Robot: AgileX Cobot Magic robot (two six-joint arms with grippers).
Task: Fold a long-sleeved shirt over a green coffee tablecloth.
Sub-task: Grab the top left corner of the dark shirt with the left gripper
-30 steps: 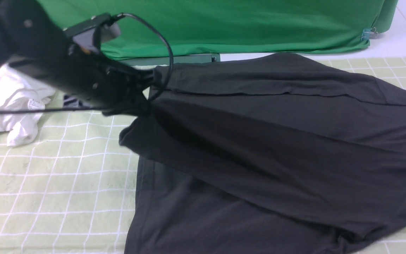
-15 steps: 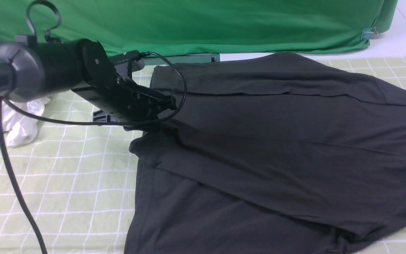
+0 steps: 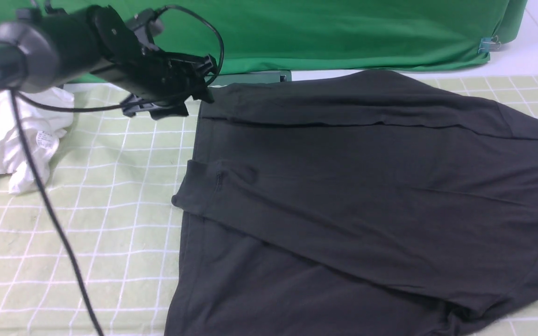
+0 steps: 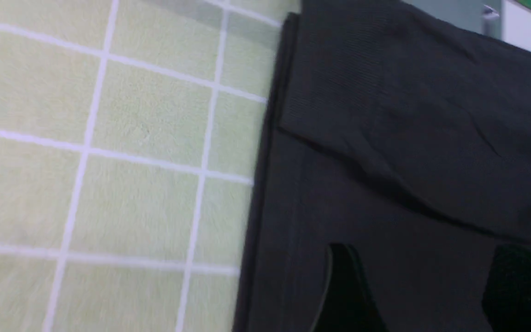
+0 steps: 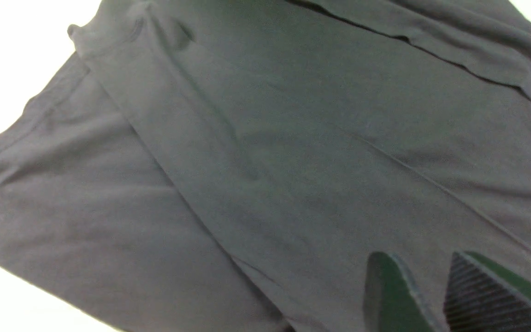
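The black long-sleeved shirt [image 3: 367, 186] lies spread on the pale green coffee tablecloth [image 3: 87, 233] with its white grid. One sleeve is folded across the body, and its cuff [image 3: 194, 186] rests at the shirt's left edge. My left gripper [image 3: 206, 79] hovers open above the shirt's far left corner. In the left wrist view its fingertips [image 4: 344, 286] stand wide apart over the shirt [image 4: 408, 138], with nothing between them. My right gripper [image 5: 427, 286] hangs over the shirt [image 5: 247, 138], its fingers parted and empty. In the front view it shows only as a dark block at the right edge.
A crumpled white garment [image 3: 12, 135] lies at the left on the tablecloth. A plain deep-green cloth [image 3: 320, 32] drapes along the back. The left arm's black cable [image 3: 54, 224] hangs down over the tablecloth's left part.
My left gripper lowered the sleeve onto the shirt, opened and let it go. It then rose and drew back toward the far left corner. The sleeve now lies flat.
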